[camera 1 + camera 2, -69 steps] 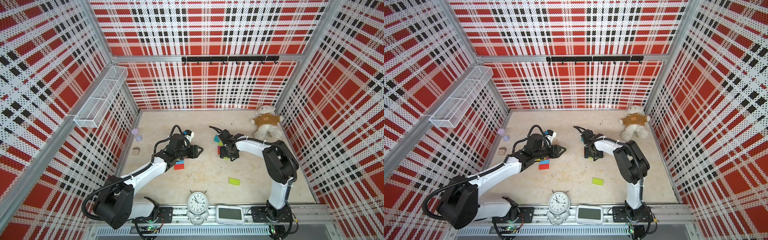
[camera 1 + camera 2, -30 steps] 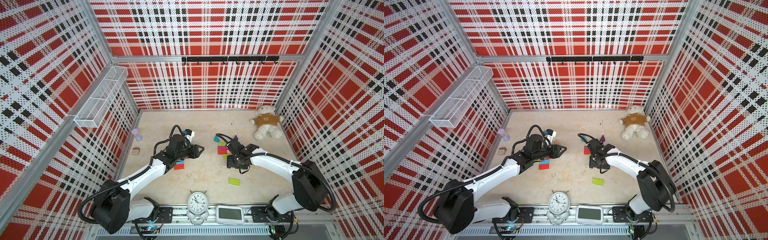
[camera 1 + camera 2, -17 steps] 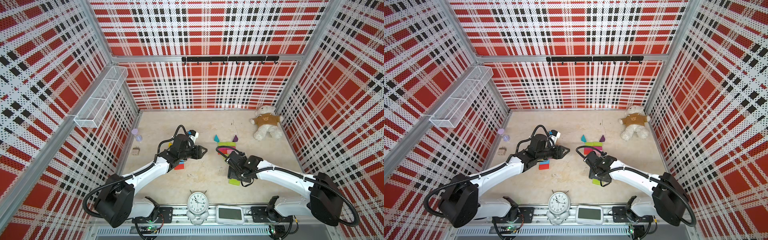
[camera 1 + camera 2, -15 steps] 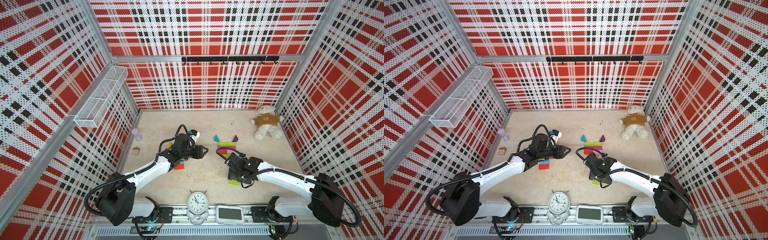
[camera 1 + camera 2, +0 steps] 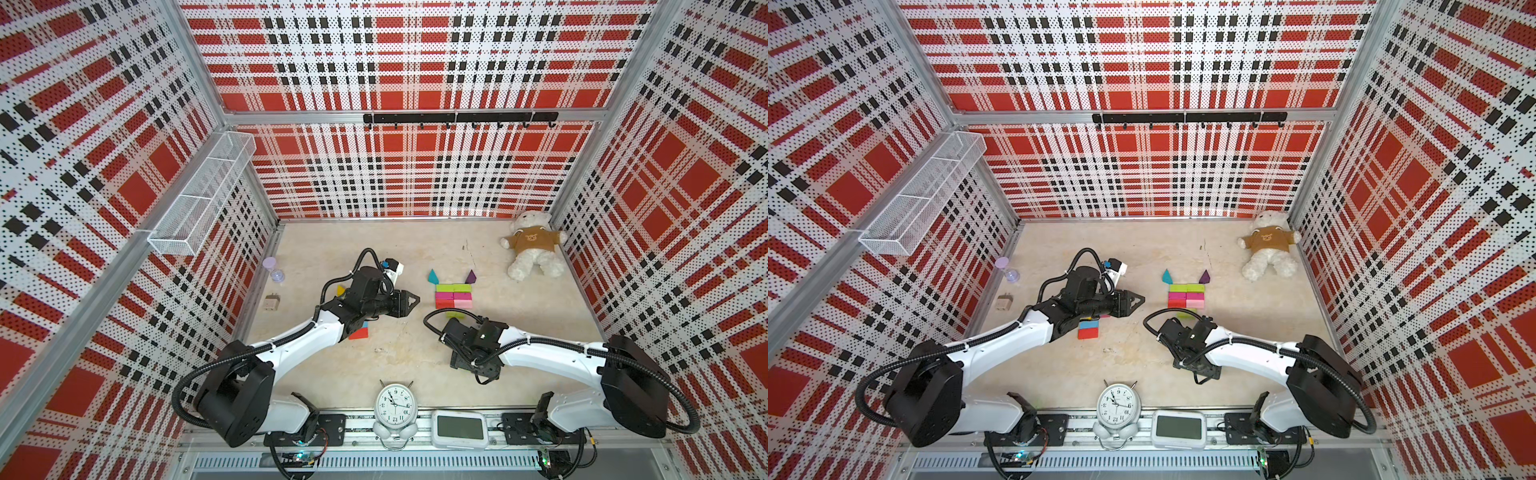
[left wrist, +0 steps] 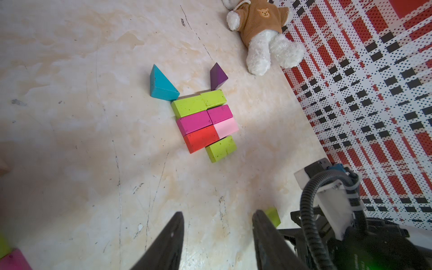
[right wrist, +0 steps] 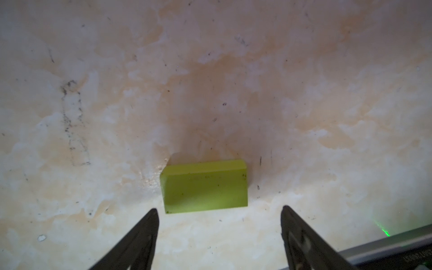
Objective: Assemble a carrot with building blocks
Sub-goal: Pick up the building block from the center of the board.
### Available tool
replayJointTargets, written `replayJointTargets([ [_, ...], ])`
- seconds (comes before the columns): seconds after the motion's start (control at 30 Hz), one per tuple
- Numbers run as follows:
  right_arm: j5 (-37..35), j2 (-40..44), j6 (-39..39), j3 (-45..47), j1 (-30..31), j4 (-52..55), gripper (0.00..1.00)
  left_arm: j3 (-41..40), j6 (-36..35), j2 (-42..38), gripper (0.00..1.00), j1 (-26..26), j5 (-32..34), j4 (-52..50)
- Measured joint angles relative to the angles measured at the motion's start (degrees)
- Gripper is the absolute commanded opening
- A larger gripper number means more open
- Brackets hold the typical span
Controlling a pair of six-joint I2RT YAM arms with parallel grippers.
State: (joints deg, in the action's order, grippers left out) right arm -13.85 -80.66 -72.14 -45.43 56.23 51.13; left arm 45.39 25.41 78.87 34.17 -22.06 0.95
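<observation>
Beige mottled stone-look tabletop (image 7: 210,70): matt, scuffed, fine dark scratches. Lime rectangular painted block (image 7: 205,187): dull paint, smooth faces, dark specks. Magenta rectangular painted block (image 6: 194,122): same flat paint. White plush teddy bear (image 6: 259,56): fluffy pile, brown fleece jumper. Red plaid perforated wall panels (image 5: 415,62): metal-looking, matt. White wire-mesh basket (image 5: 199,199): coated metal. Black ribbed cable hose (image 6: 305,210): plastic, slight sheen.

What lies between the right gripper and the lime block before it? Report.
Only bare tabletop, seen in the right wrist view, separates the open right gripper from the lime block.
</observation>
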Motion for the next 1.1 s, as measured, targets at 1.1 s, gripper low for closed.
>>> replayJointTargets([
  [1.1,3.3,-3.0,4.1,3.8,-2.1,-8.3,0.71,-0.5,0.3,1.3,0.51,0.0,-0.2,1.3],
])
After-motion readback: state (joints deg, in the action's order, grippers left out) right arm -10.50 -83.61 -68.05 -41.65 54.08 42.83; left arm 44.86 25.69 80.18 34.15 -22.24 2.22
